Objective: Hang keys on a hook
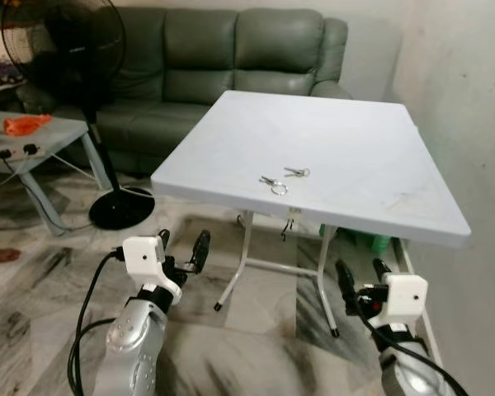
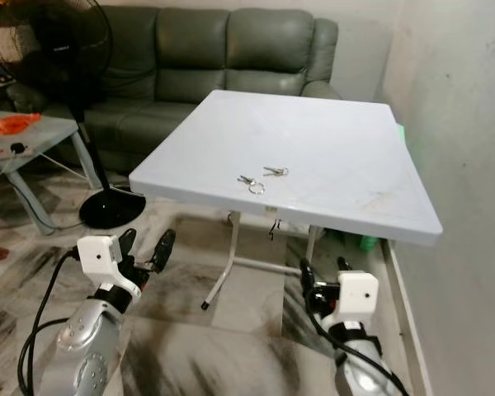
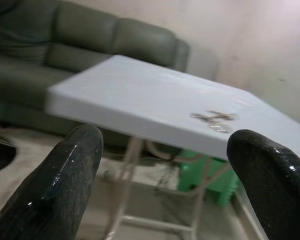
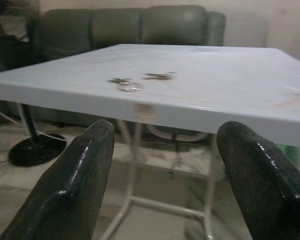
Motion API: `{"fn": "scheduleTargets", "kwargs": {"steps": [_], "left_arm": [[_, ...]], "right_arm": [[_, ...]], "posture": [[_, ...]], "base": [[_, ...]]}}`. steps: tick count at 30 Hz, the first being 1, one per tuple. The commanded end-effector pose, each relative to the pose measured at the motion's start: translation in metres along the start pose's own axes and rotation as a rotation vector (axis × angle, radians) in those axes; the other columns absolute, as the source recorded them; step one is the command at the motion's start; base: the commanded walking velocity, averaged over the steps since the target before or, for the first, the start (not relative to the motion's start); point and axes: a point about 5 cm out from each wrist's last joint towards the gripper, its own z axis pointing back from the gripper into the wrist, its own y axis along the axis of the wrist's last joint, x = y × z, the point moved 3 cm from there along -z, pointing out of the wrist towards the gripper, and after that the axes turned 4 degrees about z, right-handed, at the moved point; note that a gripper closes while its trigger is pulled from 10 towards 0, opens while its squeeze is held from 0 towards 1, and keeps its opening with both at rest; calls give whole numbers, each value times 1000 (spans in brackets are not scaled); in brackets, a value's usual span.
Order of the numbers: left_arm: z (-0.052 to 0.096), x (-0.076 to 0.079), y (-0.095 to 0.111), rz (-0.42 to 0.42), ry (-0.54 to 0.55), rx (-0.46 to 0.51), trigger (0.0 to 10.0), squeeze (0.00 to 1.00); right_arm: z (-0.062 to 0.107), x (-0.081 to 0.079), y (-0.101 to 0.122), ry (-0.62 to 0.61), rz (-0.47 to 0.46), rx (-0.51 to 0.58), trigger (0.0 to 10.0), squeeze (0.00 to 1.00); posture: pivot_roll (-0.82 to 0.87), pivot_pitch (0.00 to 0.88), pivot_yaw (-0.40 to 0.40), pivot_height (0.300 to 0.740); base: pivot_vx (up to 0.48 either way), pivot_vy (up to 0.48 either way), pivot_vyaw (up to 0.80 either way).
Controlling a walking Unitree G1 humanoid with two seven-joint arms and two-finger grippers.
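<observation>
The keys (image 1: 282,179) lie on the surface (image 1: 371,157), ahead of and below both claws. From the right claw (image 1: 360,274) they sit forward-left, from the left claw (image 1: 181,247) forward-right, about equally near. Both claws hang with fingers apart, holding nothing.

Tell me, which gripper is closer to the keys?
Left, but barely. The left gripper hangs short of the table's near edge, left of the keys; the right gripper hangs lower, to their right.

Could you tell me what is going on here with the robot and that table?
The robot stands in front of a white folding table where a set of keys lies near the front edge, untouched. The left gripper and right gripper are both open and held low, just above tabletop height, holding nothing. A green sofa and a standing fan are behind.
</observation>
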Motion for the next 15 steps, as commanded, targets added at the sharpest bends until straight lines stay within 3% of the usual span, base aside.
{"fn": "scheduleTargets", "kwargs": {"steps": [1,9,15], "left_arm": [[2,-8,4,-10,19,3,10000,0],[1,-7,4,-3,20,5,10000,0],[1,-7,3,-6,29,1,10000,0]], "right_arm": [[-4,-7,6,14,-14,19,10000,0],[-3,-7,5,15,-16,18,10000,0],[-4,-7,6,14,-15,18,10000,0]], "posture": [[22,16,-24,740],[22,17,-25,740],[23,16,-27,740]], "base": [[0,472,0],[0,460,0],[0,0,0]]}}
